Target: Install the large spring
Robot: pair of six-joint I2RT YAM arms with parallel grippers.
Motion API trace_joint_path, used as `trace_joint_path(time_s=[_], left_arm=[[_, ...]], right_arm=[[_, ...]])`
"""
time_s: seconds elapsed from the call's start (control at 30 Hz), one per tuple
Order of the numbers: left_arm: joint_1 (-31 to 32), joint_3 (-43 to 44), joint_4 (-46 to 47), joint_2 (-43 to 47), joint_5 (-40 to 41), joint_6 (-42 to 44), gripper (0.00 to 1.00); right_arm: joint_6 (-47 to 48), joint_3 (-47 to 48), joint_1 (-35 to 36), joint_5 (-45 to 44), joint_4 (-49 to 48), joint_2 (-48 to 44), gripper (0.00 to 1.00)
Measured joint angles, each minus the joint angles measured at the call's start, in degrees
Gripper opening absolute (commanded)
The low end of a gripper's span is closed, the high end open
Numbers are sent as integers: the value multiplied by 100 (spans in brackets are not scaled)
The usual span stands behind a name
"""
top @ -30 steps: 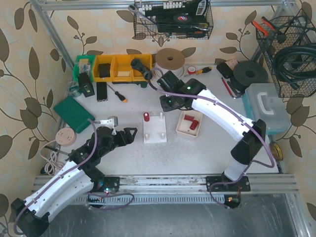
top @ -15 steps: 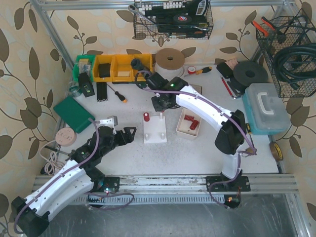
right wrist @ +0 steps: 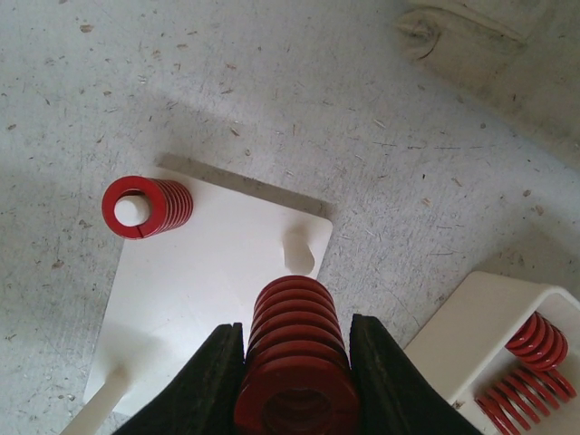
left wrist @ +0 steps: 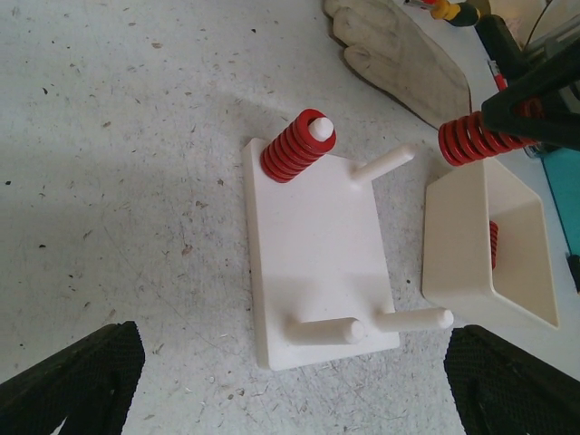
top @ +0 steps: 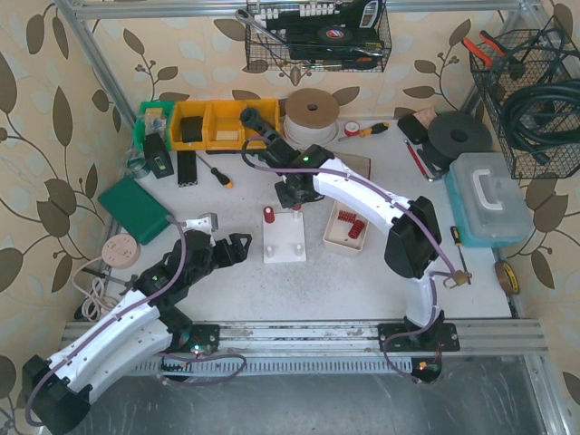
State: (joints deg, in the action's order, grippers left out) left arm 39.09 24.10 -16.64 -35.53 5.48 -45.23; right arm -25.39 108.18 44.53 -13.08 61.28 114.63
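A large red spring (right wrist: 297, 362) is gripped between the black fingers of my right gripper (right wrist: 297, 381), which hangs over the white peg board (right wrist: 208, 272). The spring's far end lies just short of a bare white peg (right wrist: 299, 254). In the left wrist view the held spring (left wrist: 476, 140) hovers to the right of the board's far edge. Another red spring (left wrist: 297, 148) sits on the board's far-left peg. My left gripper (left wrist: 290, 394) stands open and empty just left of the board.
A white tray (top: 332, 231) with more red springs (right wrist: 530, 362) stands right of the board. A pale glove (left wrist: 399, 54) lies beyond it. Yellow bins (top: 213, 125), a tape roll (top: 313, 109), a green pad (top: 134, 208) and a plastic case (top: 489, 195) ring the work area.
My right arm has come down and shifted slightly left over the peg board, carrying the spring. The left jaws have widened slightly; that arm has barely moved.
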Motion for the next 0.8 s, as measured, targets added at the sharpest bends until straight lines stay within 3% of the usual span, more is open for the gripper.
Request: trace_joint_path(time_s=[0.8], left_arm=[[0,-2,129,-74,0,0,92]], right_arm=[[83,-74,-256,225,-413,234,0]])
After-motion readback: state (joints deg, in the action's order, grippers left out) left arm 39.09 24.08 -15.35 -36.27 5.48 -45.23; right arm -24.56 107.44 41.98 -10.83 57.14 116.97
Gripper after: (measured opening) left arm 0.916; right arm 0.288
